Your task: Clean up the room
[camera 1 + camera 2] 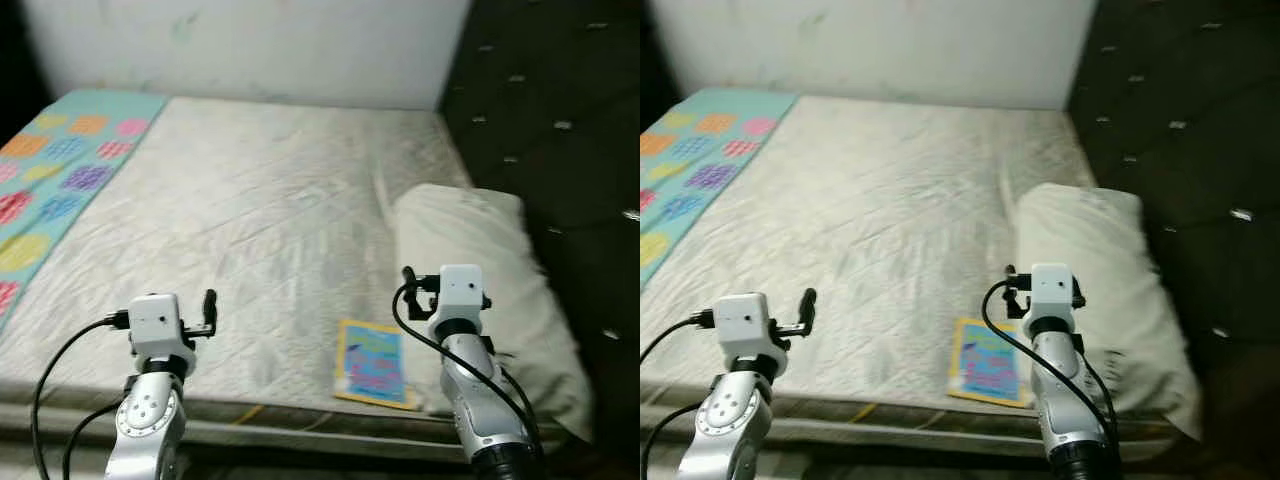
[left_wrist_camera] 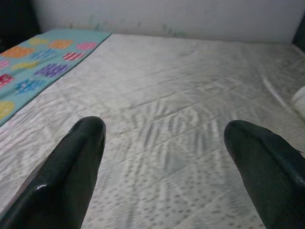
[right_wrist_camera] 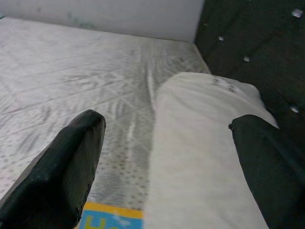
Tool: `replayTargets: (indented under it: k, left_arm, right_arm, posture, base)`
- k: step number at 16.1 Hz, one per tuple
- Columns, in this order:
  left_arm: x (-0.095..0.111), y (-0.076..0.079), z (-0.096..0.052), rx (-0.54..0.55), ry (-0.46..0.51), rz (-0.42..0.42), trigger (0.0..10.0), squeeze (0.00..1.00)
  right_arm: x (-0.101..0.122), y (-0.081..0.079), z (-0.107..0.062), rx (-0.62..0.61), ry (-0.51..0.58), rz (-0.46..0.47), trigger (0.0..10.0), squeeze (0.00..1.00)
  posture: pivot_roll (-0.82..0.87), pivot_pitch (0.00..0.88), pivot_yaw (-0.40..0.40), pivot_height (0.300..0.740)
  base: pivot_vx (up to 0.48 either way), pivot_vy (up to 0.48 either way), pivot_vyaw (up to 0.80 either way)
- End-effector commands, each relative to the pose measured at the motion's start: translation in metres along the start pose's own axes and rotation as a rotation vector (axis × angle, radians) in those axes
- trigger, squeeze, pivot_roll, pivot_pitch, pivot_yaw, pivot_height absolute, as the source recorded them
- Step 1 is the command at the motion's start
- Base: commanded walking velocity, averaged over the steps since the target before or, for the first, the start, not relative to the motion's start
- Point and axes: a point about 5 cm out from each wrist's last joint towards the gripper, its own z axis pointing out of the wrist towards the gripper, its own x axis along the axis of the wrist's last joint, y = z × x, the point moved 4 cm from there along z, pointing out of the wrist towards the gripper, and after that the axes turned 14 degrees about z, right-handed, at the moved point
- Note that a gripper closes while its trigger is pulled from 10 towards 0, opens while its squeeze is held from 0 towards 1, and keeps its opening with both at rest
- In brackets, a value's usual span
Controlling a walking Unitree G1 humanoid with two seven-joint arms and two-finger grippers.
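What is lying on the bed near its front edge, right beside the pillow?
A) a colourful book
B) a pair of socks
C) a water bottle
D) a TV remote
A: a flat colourful book with a yellow border lies on the mattress, close against the pillow.

1. Both silver arms are raised forward at about the same height, wrists level.
2. The left gripper [image 2: 164, 138] has its jaws spread wide, nothing between them.
3. The right gripper [image 3: 167, 138] likewise has its jaws wide apart and empty.
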Motion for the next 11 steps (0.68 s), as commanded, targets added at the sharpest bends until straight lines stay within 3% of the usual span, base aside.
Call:
replayTargets:
  k: [1, 4, 8, 11]
  left_arm:
    - [0.005, 0.006, 0.001, -0.017, 0.01, -0.009, 10.0, 0.0]
    - [0.006, 0.006, 0.002, -0.008, 0.016, -0.031, 10.0, 0.0]
    - [0.004, 0.006, 0.003, -0.007, 0.0, -0.079, 10.0, 0.0]
    - [0.005, 0.006, 0.004, -0.017, 0.002, -0.078, 10.0, 0.0]
  right_arm:
    - [0.007, 0.007, 0.002, -0.022, 0.014, 0.003, 10.0, 0.0]
    - [0.012, 0.005, 0.002, 0.029, 0.059, -0.039, 10.0, 0.0]
    - [0.01, 0.002, 0.003, 0.047, 0.028, 0.005, 10.0, 0.0]
    - [0.009, -0.004, 0.002, 0.071, 0.025, 0.006, 10.0, 0.0]
  posture:
    - [-0.06, 0.0, -0.038, 0.74]
    - [-0.06, 0.0, -0.04, 0.74]
    - [-0.06, 0.0, -0.04, 0.74]
    - [-0.05, 0.0, -0.037, 0.74]
  base:
    - [0.0, -0.39, 0.0]
    - [0.0, -0.085, 0.0]
    - [0.0, 0.0, 0.0]
    - [0.0, 0.48, 0.0]
